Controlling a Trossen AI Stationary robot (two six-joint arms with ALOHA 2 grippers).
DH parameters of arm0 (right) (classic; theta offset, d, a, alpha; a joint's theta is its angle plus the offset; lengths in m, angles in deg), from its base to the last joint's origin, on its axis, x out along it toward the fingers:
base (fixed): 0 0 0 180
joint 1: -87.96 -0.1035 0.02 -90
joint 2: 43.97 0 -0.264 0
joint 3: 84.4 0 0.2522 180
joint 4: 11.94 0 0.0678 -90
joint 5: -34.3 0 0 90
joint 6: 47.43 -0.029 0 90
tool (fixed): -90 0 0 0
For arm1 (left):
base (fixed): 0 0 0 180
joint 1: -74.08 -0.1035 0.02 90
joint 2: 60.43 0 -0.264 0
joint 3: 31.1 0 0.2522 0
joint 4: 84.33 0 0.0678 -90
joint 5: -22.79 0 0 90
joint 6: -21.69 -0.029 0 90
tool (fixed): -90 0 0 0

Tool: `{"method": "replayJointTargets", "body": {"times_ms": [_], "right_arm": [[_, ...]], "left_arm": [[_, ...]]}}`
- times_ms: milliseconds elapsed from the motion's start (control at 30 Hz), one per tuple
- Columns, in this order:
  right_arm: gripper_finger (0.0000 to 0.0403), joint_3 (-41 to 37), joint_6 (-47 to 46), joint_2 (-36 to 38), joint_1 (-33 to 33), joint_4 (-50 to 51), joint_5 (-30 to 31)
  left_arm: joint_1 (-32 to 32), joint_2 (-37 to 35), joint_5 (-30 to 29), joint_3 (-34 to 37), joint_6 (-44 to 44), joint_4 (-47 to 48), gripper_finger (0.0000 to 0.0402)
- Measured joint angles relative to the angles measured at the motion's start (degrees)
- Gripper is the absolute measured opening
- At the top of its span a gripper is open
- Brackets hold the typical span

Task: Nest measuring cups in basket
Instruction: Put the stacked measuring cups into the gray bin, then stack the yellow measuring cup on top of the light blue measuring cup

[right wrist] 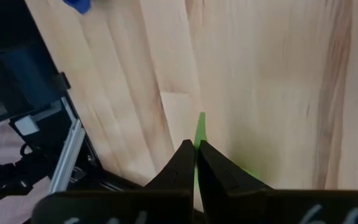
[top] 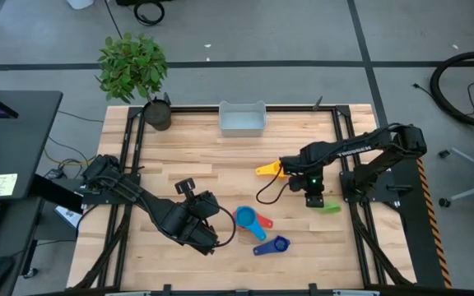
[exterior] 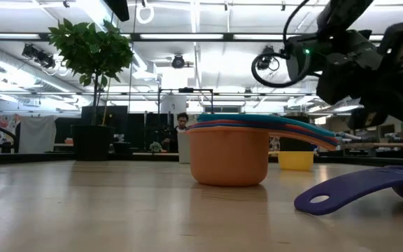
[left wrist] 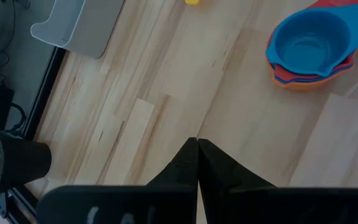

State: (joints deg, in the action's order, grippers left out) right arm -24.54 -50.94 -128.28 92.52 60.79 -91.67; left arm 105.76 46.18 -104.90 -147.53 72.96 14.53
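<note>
1. Nested cup stack (top: 246, 217) mid-table; yellow cup (top: 267, 170), purple cup (top: 276, 245) loose; basket (top: 243, 120) far edge
2. Left gripper (left wrist: 197, 144) closed, empty; right gripper (right wrist: 195, 146) closed on green cup
3. Probably light, stiff, slick plastic; best pinched at flat handle

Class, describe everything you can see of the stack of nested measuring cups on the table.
The stack of nested measuring cups sits upright on the wooden table, in front of the shut left gripper, untouched. They look like glossy plastic. A blue cup lies on top, red beneath, orange at the bottom. The flat handles fan out to one side. The basket stands apart, at the far edge.
</note>
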Motion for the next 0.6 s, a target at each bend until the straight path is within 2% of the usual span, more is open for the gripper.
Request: {"method": "replayJointTargets", "body": {"times_ms": [267,600], "right_arm": [[0.0035,-0.6,-0.4,0.0,0.0,-3.3,2.7],[0.0099,-0.1,-2.1,0.0,0.0,-4.7,2.7]], "left_arm": [[0.0,0.0,0.0,0.0,0.0,0.0,0.0006],[0.0,0.0,0.0,0.0,0.1,0.0,0.0006]]}}
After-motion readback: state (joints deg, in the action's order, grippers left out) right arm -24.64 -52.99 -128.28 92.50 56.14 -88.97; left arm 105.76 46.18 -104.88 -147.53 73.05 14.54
